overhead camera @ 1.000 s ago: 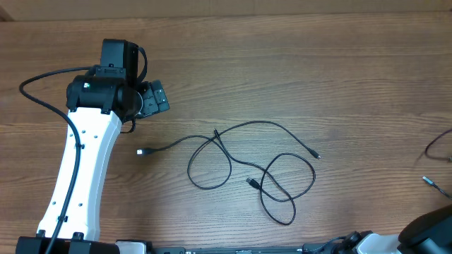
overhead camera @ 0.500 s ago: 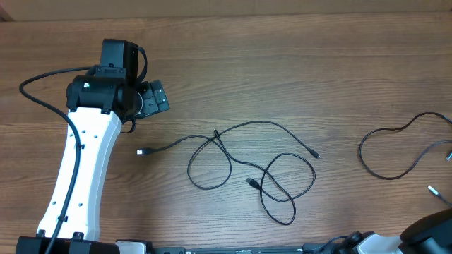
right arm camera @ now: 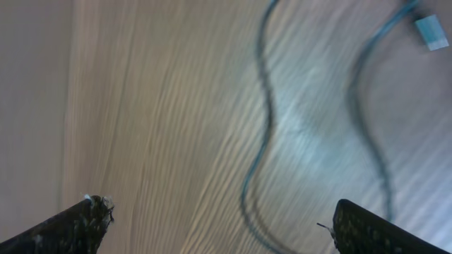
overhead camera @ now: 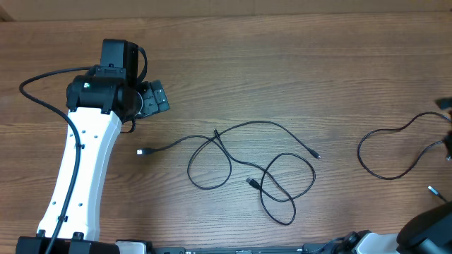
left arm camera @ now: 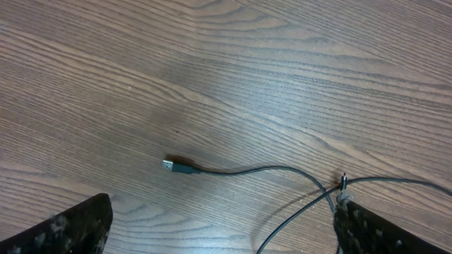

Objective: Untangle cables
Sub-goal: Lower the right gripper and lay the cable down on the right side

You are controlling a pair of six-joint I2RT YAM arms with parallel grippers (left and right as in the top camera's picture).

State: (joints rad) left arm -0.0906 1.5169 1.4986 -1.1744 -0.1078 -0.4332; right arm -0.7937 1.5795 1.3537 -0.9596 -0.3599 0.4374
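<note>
Two thin black cables (overhead camera: 244,164) lie looped over each other on the wooden table (overhead camera: 282,63), just right of its middle. One plug (overhead camera: 140,151) points left and also shows in the left wrist view as a plug (left arm camera: 169,166). A separate cable (overhead camera: 385,152) curves along the right side. My left gripper (overhead camera: 157,99) hangs up and left of the tangle. It is open (left arm camera: 222,219), with nothing between its fingers (left arm camera: 70,229). The blurred right wrist view shows my right gripper (right arm camera: 219,212) open above a cable (right arm camera: 261,120) with a pale plug (right arm camera: 429,32).
The left arm's white link (overhead camera: 81,169) runs from the front edge up the left side, with its thick black cord (overhead camera: 39,88) arching beside it. Part of the right arm (overhead camera: 427,233) fills the bottom right corner. A small plug (overhead camera: 432,189) lies near the right edge.
The separate cable has come into view on the right side and now lies there as a loop. The tangle in the middle and the left arm have not moved.
</note>
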